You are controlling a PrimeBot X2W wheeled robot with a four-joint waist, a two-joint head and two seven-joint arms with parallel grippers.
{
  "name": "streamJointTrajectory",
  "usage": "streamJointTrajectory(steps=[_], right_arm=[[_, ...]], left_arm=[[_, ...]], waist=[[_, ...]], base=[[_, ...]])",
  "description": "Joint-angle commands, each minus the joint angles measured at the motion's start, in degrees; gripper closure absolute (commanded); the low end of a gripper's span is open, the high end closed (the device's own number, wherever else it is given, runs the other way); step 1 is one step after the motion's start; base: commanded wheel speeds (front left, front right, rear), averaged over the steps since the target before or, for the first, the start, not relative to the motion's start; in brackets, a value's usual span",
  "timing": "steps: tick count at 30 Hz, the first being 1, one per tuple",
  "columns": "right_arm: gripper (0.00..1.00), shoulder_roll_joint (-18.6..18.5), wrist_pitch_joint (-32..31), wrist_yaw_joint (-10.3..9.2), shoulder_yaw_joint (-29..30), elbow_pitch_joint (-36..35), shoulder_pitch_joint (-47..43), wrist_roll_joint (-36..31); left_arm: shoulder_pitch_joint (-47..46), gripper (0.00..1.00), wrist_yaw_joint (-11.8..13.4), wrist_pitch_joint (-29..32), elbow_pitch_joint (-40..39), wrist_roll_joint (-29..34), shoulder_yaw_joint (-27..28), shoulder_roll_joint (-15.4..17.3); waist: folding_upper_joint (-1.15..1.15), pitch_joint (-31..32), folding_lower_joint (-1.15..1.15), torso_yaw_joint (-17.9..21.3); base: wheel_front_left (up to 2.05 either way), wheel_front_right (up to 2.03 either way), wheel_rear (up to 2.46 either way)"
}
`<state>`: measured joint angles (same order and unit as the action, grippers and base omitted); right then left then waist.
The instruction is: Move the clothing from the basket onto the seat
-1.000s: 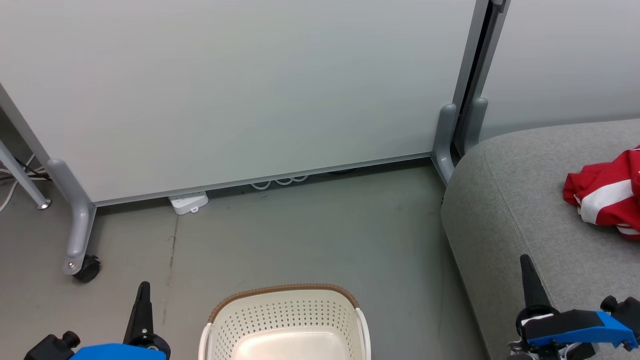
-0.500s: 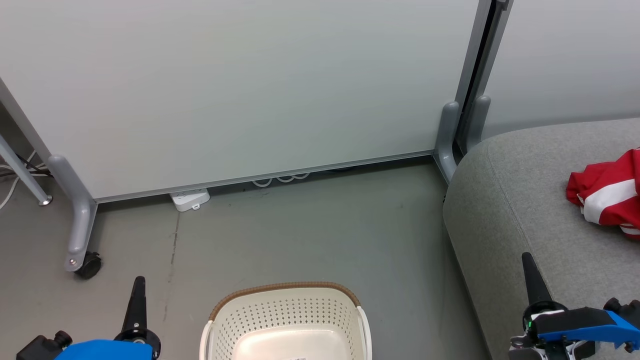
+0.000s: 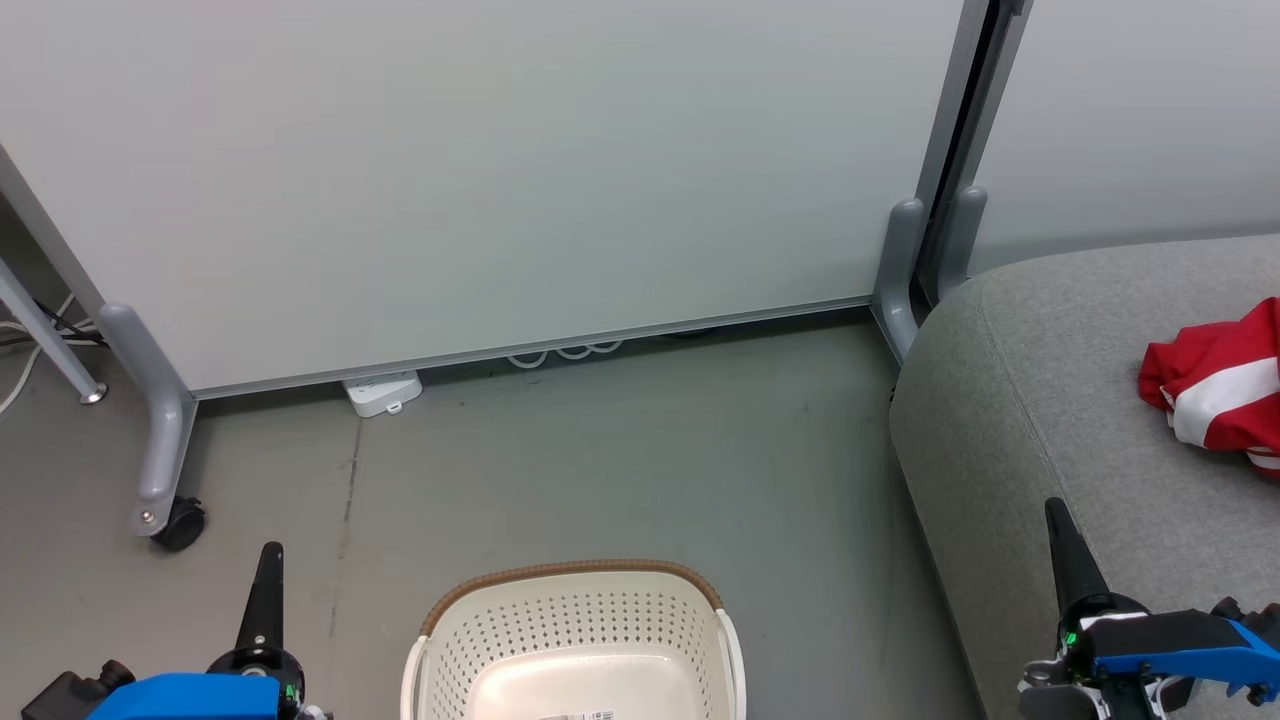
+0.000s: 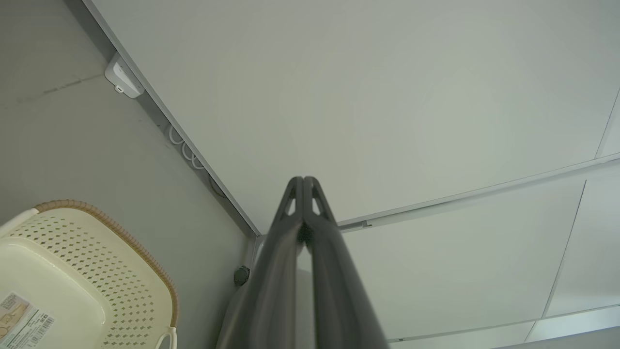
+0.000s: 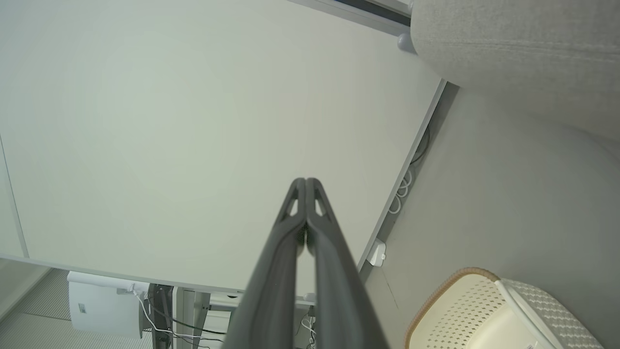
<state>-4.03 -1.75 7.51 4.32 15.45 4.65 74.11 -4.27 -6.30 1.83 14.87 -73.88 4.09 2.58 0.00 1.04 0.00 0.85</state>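
In the head view, the basket stands on a bare grey floor, with a printed label on its cream bottom. Beyond the basket rises a pale partition panel on a castored grey leg, with a white power strip at its foot. Right of the basket sits the grey seat. The clothing, red with a white stripe, lies crumpled on the seat, well apart from the basket. The left gripper points up left of the basket and the right gripper right of it.

In the left wrist view, the fingers are pressed together, empty, and the basket is at the lower left.

In the right wrist view, the fingers are likewise closed on nothing. White cables loop under the panel beyond the basket.
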Motion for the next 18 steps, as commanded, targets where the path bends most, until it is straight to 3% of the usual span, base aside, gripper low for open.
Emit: streamJointTrajectory(steps=[1,18], right_arm=[[1.00,0.2,-0.4,-0.02,0.3,-0.7,1.4,1.4],[1.00,0.7,-2.5,-0.02,1.2,-1.1,1.6,9.2]], left_arm=[[-1.1,1.00,-0.5,0.4,-0.6,-1.2,0.5,0.4],[-1.7,1.00,-0.9,2.5,-0.8,-9.3,1.5,0.4]], waist=[[0.00,0.0,0.00,0.0],[0.00,-0.5,0.00,-0.4]], base=[[0.00,0.00,0.00],[0.00,0.00,0.00]])
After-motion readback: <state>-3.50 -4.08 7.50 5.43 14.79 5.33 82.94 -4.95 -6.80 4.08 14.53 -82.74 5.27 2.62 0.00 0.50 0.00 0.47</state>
